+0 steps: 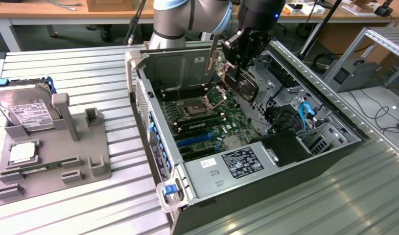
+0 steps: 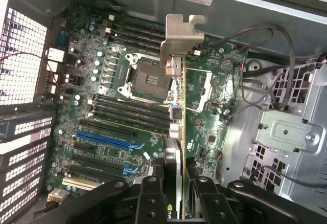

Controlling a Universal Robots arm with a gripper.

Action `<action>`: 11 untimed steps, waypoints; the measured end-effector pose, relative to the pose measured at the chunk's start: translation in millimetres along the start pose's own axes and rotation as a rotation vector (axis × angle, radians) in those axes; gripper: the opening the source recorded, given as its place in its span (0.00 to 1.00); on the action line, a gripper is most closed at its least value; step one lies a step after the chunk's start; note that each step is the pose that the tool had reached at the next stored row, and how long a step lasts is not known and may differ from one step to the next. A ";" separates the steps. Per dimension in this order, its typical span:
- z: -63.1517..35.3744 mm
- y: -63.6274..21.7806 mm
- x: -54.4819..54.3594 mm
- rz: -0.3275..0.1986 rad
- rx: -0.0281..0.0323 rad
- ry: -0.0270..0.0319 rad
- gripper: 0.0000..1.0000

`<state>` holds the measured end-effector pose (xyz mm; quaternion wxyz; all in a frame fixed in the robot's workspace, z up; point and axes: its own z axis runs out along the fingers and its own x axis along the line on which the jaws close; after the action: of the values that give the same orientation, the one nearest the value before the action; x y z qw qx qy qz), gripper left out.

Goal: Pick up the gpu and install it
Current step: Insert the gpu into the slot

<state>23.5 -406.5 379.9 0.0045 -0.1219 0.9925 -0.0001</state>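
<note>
Exterior view: gripper (image 1: 244,56) pinches the gpu (image 1: 240,84) by its top edge, card hanging on edge over the open case (image 1: 179,68) | Wrist view: gpu edge-on above the motherboard (image 2: 127,127), metal bracket (image 2: 183,32) toward the case wall, likely held so to meet a slot, not yet seated.

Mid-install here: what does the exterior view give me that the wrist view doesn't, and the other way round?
Exterior view adds: the hard drive and small square chip sitting on the grey fixture at the exterior view's left, outside the case, plus the arm itself. Wrist view adds: the fingers on either side of the card, and its silvery bracket seen edge-on beside the CPU socket. Both: the gripper shut on the gpu, held above the motherboard, not seated in a slot.
</note>
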 end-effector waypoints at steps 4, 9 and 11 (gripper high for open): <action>0.0 0.0 0.0 -0.040 -0.0004 0.0000 0.27; 0.0 0.0 0.0 -0.094 -0.0008 -0.0001 0.27; 0.0 0.0 0.0 -0.108 -0.0010 -0.0001 0.27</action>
<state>23.5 -406.5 379.8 0.0045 -0.1752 0.9845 0.0002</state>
